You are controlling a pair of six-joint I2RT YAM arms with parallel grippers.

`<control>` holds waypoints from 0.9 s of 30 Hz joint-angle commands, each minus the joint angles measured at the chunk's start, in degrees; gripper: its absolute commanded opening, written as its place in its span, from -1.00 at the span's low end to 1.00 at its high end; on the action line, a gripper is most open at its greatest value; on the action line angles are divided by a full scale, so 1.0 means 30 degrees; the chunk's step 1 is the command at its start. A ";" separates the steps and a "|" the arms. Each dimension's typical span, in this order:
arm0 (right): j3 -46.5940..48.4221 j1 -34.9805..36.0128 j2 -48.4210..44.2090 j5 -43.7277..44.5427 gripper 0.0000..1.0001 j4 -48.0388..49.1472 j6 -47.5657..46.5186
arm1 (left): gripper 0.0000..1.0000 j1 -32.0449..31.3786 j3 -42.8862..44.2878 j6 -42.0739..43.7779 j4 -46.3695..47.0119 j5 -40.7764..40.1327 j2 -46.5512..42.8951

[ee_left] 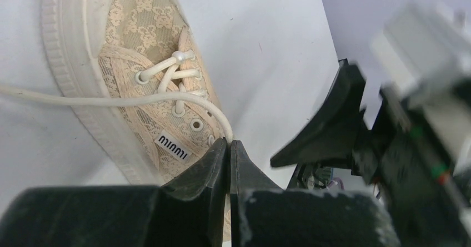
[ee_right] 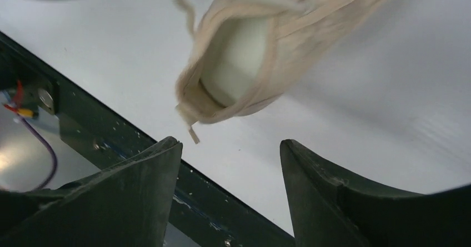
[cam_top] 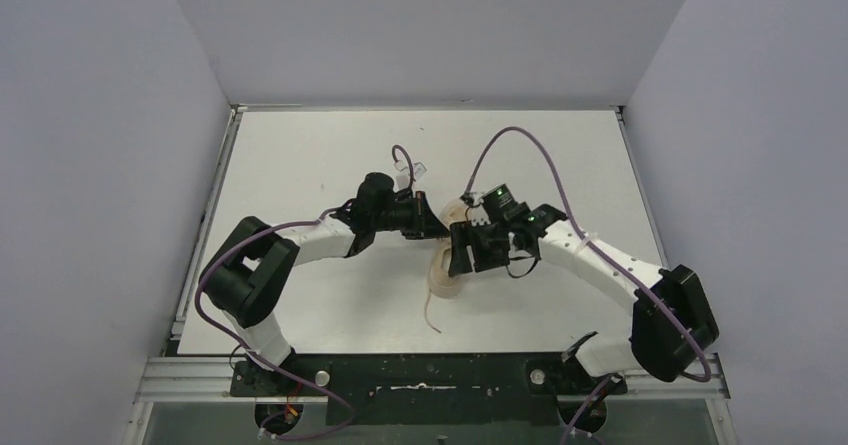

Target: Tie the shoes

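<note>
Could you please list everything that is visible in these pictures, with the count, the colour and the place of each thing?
sneaker: one, cream-beige, on the table between the two grippers
lace: one long strand traced, cream, across the sneaker into the left gripper
table: one, white, under the sneaker and arms
walls: three, pale grey, around the table
cables: purple, count unclear, along both arms
left gripper: one, black, shut on the lace beside the sneaker
right gripper: one, black, open, facing the sneaker's heel
</note>
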 commanded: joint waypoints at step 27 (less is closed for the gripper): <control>-0.0184 1.3300 0.5680 1.4802 -0.66 0.5805 0.1771 | -1.00 0.0841 0.1498 0.0170 -0.2628 -0.0256 -0.0115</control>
